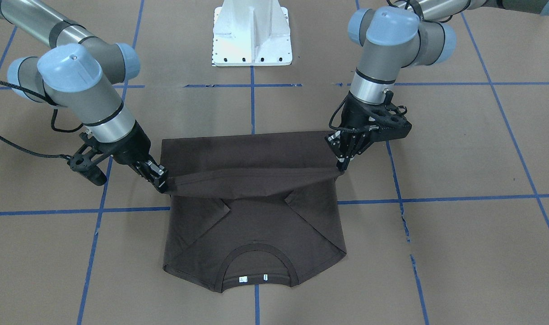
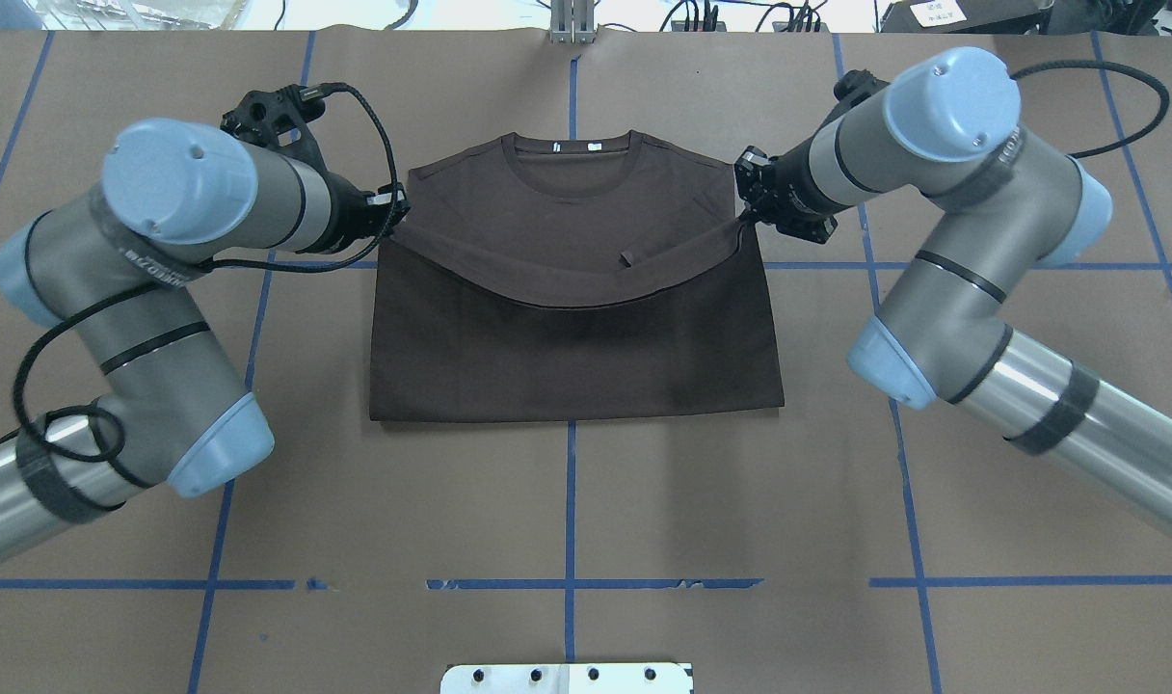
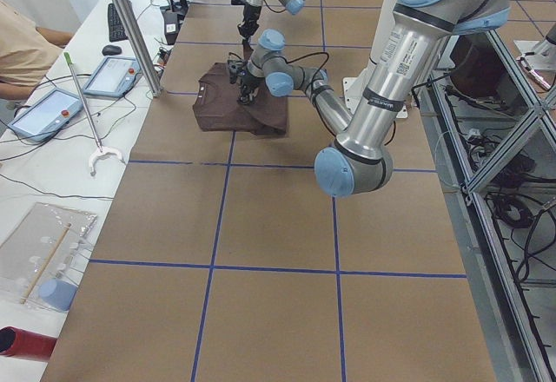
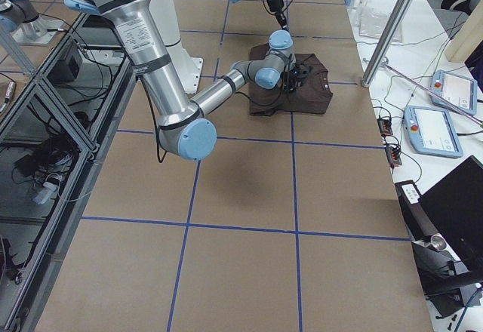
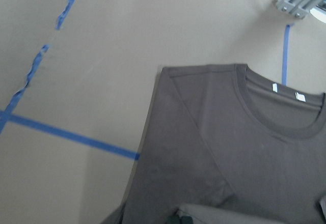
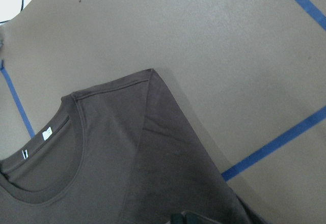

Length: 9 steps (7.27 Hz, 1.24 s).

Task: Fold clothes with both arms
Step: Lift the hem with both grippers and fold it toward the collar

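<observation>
The clothes are one dark brown T-shirt (image 2: 576, 357) lying flat, sleeves folded inward, with its ribbed collar (image 2: 572, 164) and white neck tags at the far side from the robot. The lower hem is lifted and stretched as a sagging band between the two arms. My left gripper (image 2: 396, 220) is shut on the hem's left corner, which is the right-hand one (image 1: 341, 168) in the front-facing view. My right gripper (image 2: 743, 220) (image 1: 165, 186) is shut on the other corner. Both wrist views look down on the shirt (image 5: 229, 147) (image 6: 127, 168) near the collar.
Brown paper with blue tape lines (image 2: 571, 501) covers the table. The white pedestal base (image 1: 252, 36) stands on the robot's side. Past the table's far edge, the side views show metal poles (image 3: 130, 26), tablets (image 3: 43, 108) (image 4: 434, 128) and a seated person (image 3: 22, 43).
</observation>
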{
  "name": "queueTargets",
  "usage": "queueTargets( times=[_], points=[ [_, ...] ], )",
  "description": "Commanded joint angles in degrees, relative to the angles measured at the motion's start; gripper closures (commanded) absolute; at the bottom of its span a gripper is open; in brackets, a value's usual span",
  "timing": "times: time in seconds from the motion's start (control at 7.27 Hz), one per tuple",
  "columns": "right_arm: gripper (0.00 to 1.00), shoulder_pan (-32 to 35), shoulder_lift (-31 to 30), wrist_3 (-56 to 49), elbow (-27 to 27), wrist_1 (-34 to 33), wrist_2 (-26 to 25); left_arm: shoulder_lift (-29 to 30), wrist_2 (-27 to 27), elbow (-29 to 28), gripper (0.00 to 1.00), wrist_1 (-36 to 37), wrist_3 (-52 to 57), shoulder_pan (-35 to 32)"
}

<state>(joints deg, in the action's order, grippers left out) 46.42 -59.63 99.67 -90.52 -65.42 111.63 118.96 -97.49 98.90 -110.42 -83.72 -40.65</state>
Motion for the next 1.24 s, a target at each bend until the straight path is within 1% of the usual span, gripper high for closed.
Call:
queueTargets(
  times=[0.0, 0.14, 0.28, 0.41, 0.55, 0.69, 0.83, 0.96, 1.1],
  points=[
    [1.0, 1.56, 4.07, -1.31, 7.62, 1.16, -0.19, 4.24, 0.37, -13.06, 1.0, -8.47, 0.13, -1.97],
    [1.0, 1.66, 5.3, -1.5, 11.38, 4.57, -0.97, 5.31, 0.54, -16.34, 1.0, -10.06, 1.87, -2.15],
    [1.0, 1.83, 7.4, -1.5, 15.42, 5.73, -1.85, 6.1, 1.85, -19.33, 1.0, -12.69, 2.33, -2.68],
    [1.0, 1.83, 8.72, -1.76, 18.42, 5.92, -3.68, 6.29, 3.08, -21.36, 1.0, -13.32, 2.68, -2.94],
    [0.42, 1.49, 9.09, -2.98, 20.28, 7.49, -6.31, 5.76, 3.44, -20.95, 0.52, -15.85, 6.68, -3.99],
    [0.04, 1.13, 9.35, -2.82, 20.47, 9.5, -8.17, 5.24, 3.62, -20.95, 0.37, -17.1, 6.99, -4.0],
    [0.0, 1.13, 8.31, -3.08, 20.47, 9.96, -10.27, 0.97, 7.19, -18.94, 0.12, -19.28, 7.08, -4.0],
    [0.0, 1.3, 8.3, -5.08, 20.13, 10.14, -12.03, 1.19, 8.79, -17.79, 0.0, -20.87, 7.16, -4.26],
    [0.0, 1.31, 8.12, -4.84, 18.64, 10.23, -11.97, 0.41, 8.46, -15.52, 0.0, -21.41, 9.77, -5.74]
  ],
)
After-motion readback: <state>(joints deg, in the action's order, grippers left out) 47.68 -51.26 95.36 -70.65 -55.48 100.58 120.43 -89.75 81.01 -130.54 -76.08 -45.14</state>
